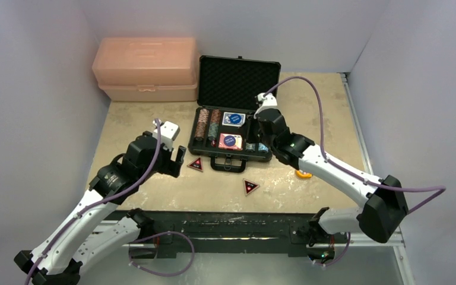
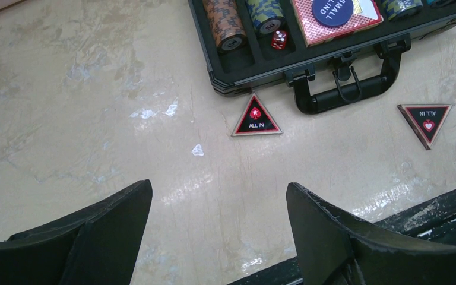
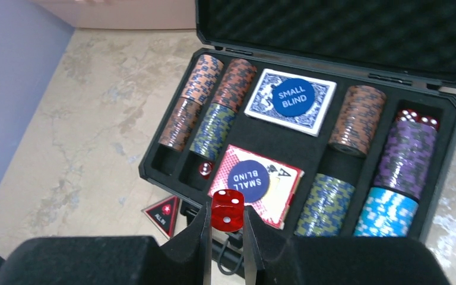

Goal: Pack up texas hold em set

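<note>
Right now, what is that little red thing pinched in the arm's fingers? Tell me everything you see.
It is a red die, a glossy plastic-looking cube with rounded corners and white pips. The right gripper is shut on it, one black finger pressed to each side, so it hangs in the air touching nothing else. It is over the near edge of the black case, in front of the red card deck.

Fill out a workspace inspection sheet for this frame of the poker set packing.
Surface: beige table, mottled, scuffed.
Job's things: black case open, chip stacks and two card decks slotted; two triangular buttons lie outside on table.
Clutter: salmon box behind; orange tape measure, right side.
Grippers: left gripper open, empty; right gripper shut on red die over case.
Cables: purple cables trail both arms.
Surroundings: pale walls on three sides.
</note>
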